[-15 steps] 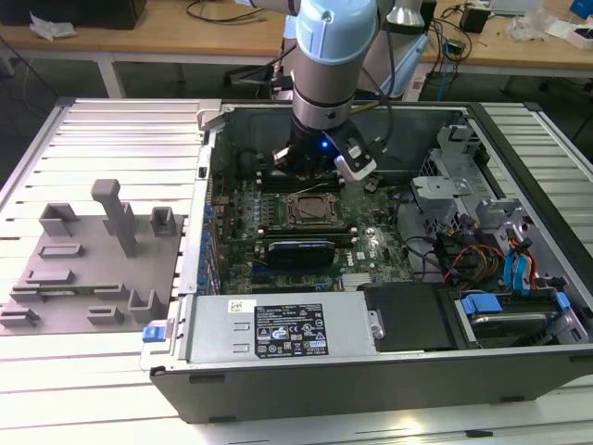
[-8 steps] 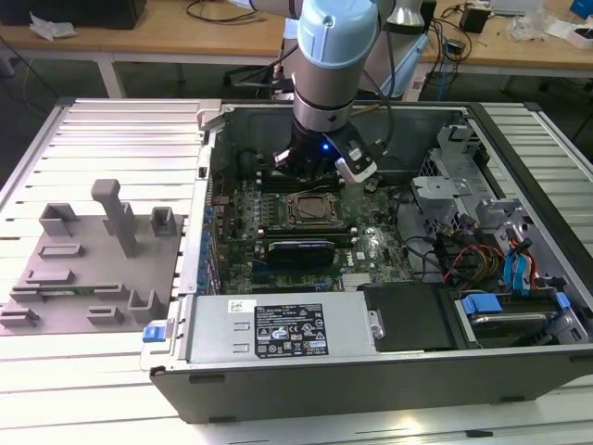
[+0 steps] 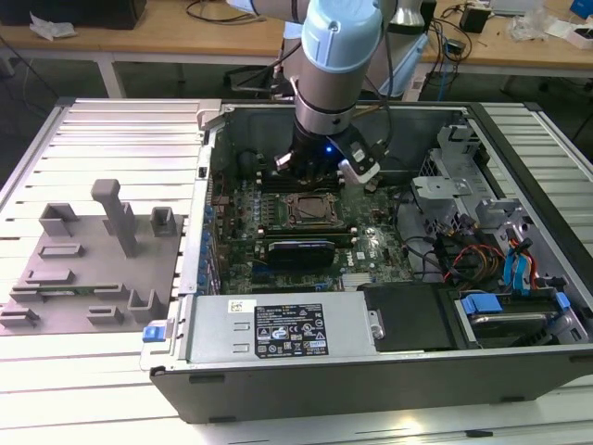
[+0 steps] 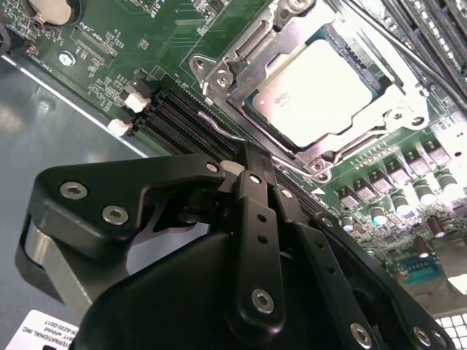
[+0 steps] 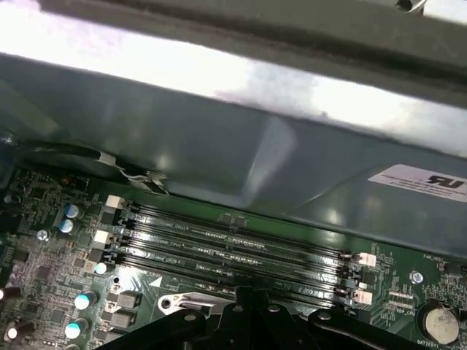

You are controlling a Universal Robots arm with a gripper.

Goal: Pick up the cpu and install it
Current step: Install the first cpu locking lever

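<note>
A: So, biggest first: the case (image 3: pixel 389 371) lies open on the table, with the arm (image 3: pixel 338 65) reaching down into it over the board (image 3: pixel 306 232).

B: And the gripper (image 4: pixel 252 164)?

A: In the second wrist view its black fingers (image 4: pixel 255 219) look drawn together with nothing between them, though the linkage hides the tips, so take that as likely and not certain. It hangs just beside the socket (image 4: pixel 219 69), above the memory slots (image 5: pixel 233 244).

B: Where's the cpu (image 4: pixel 321 91)?

A: Lying flat inside the socket frame, silver top up.

B: How would it handle?

A: I'd judge it light, stiff and slick on top, with a fragile underside. Hold it by opposite edges, level, with gentle pressure; never press the lid or let it tilt against the frame.
</note>
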